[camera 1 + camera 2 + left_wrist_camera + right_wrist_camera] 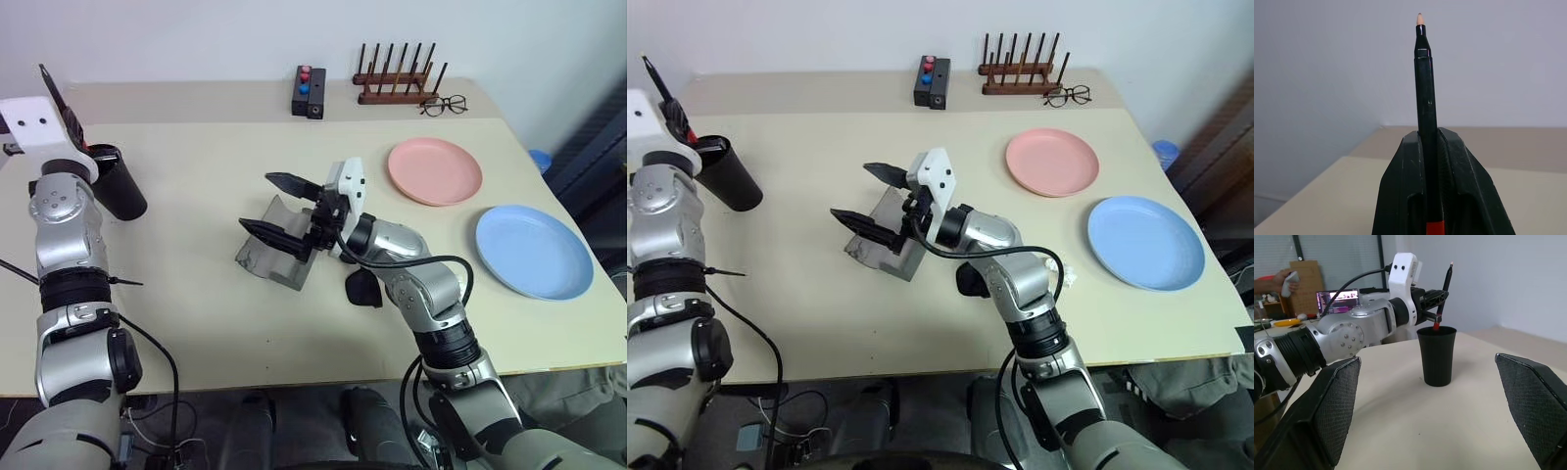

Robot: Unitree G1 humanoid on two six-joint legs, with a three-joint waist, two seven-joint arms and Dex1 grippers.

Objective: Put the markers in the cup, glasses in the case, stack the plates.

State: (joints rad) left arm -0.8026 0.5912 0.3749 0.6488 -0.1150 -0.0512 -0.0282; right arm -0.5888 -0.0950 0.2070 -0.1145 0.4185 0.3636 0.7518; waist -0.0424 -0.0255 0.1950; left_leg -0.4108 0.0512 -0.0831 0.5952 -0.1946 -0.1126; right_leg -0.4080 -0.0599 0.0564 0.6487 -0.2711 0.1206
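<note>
The left gripper (1436, 297) is clamped on the black marker (1425, 98), which stands nearly upright between its closed fingers, the red end (1436, 325) pointing down and the pale tip up. Directly under that red end is the mouth of the black cup (1437, 356), which stands on the table (216, 294) near its left edge. The step in hand looks like the first marker going into the cup: the red end sits just at the rim, apparently not yet inside. The next move calls for lowering the marker straight down past the rim and then letting go, keeping it centred so it does not catch the rim or tip the cup.

The right gripper (286, 208) hangs with its fingers spread wide and nothing between them, just over the grey case (272, 257) at mid-table. Close beside its forearm lies a dark object, probably the sunglasses (363, 288), still outside the case. Further out to the right, the pink plate (434, 170) and the blue plate (534, 251) lie apart, unstacked. I cannot make out the white marker
</note>
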